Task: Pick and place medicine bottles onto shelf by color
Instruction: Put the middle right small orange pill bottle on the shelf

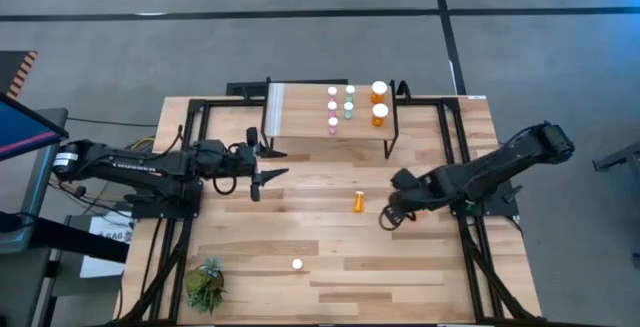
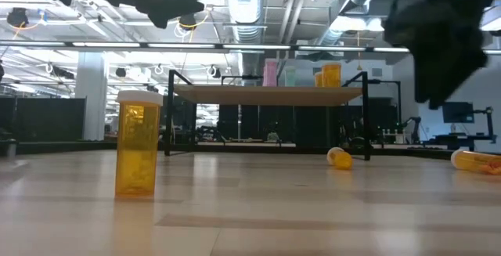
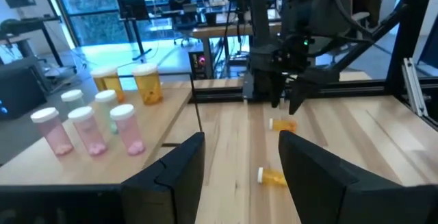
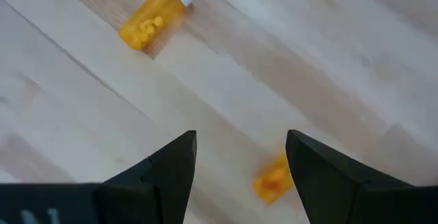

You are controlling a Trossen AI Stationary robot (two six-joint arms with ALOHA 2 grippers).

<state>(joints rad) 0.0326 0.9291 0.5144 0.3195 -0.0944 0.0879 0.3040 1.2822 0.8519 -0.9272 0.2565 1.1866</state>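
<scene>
The right gripper [image 1: 392, 213] hangs with its dark fingers spread and empty over the light wooden tabletop [image 1: 330, 267], a small orange pill bottle [image 4: 272, 179] lying just beyond its tips and another orange white-capped bottle [image 1: 358, 202] lying on its side nearby. The left gripper [image 1: 268, 163] waits, open and empty, beside the small raised light-wood shelf [image 1: 305, 117]. On the shelf stand pink [image 1: 332, 123], teal [image 1: 350, 92] and larger orange bottles [image 1: 379, 114].
</scene>
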